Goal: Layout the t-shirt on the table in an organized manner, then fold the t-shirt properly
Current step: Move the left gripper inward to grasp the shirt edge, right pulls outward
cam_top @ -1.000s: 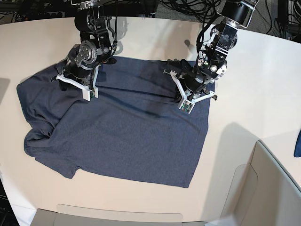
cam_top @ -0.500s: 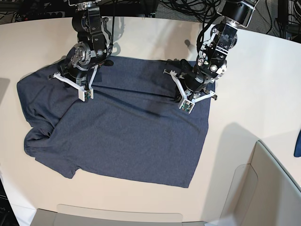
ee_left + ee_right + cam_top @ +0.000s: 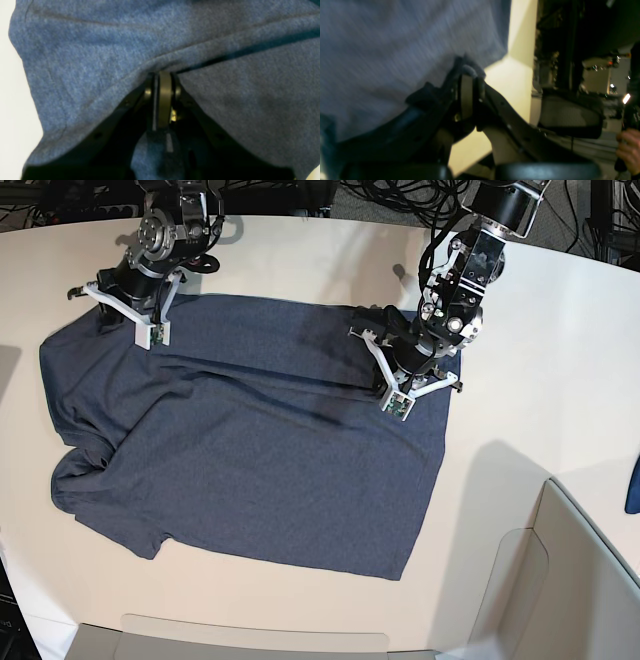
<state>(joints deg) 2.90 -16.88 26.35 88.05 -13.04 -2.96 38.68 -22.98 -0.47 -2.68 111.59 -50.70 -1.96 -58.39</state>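
T-shirt [image 3: 250,460] lies spread across the off-white surface [image 3: 520,380], dark navy-grey, back or plain side up; no lettering visible. Lower hem toward the right edge, one sleeve bunched at the near-left corner. A long crease runs across the upper part of the cloth between the two arms.

Left end effector [image 3: 400,402], on the right side of the base view, is pressed together on a raised fold of the t-shirt near its far-right corner. The left wrist view shows the fingers [image 3: 165,95] shut with cloth drawn up into a ridge at their tips.

Right end effector [image 3: 150,335], on the left side of the base view, sits at the far-left corner of the t-shirt, close to the surface's far edge. The right wrist view is blurred; the fingers [image 3: 467,97] look pressed together with a small tuft of dark cloth at the tips, probably pinching the shirt's edge.

A grey-beige box wall [image 3: 560,580] stands at the near-right corner, clear of the cloth.
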